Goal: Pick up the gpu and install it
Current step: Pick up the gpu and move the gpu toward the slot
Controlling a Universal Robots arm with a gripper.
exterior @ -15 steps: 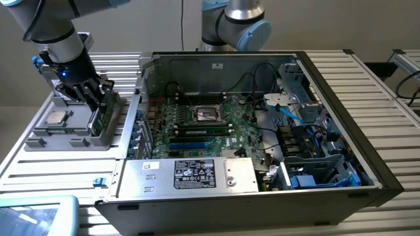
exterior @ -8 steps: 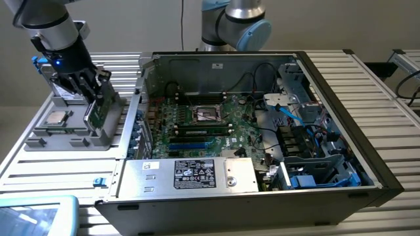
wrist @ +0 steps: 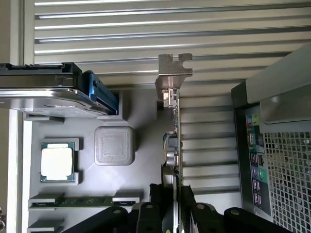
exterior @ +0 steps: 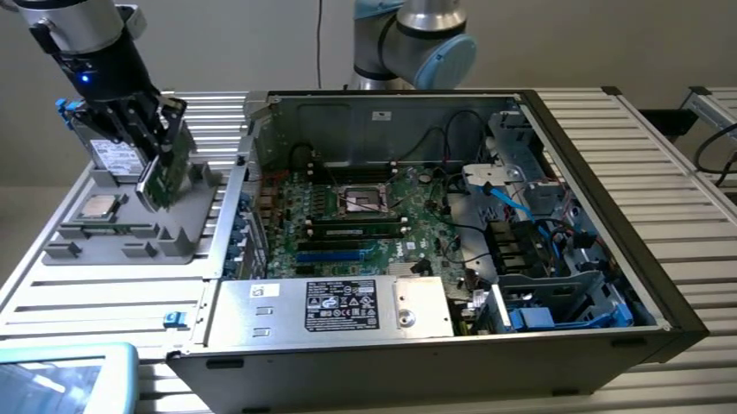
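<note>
Pincer (exterior: 154, 148) was closed on the gpu (exterior: 162, 177), a flat card with a green circuit board face, gripped by its upper edge and hanging roughly upright with a slight tilt. It sat over the grey moulded parts tray (exterior: 116, 248) on the exterior view's left, outside the open black desktop tower case (exterior: 645, 285). Couldn't tell if the card's lower edge touched the tray.

In the wrist view the gpu (wrist: 174, 145) was edge-on between the black pincer (wrist: 173, 206) fingers, with its silver end bracket (wrist: 175, 73) at the far end.

Tray (wrist: 141, 121) also held a small square silver CPU chip (wrist: 57, 161), a silver hard drive with blue tabs (wrist: 48, 92) and a green memory stick (wrist: 82, 200).

Case lay on the slatted metal surface (exterior: 668, 147), with the green motherboard (exterior: 368, 220) exposed. Silver power supply (exterior: 345, 306) carried a black label with white print, too small to read.
</note>
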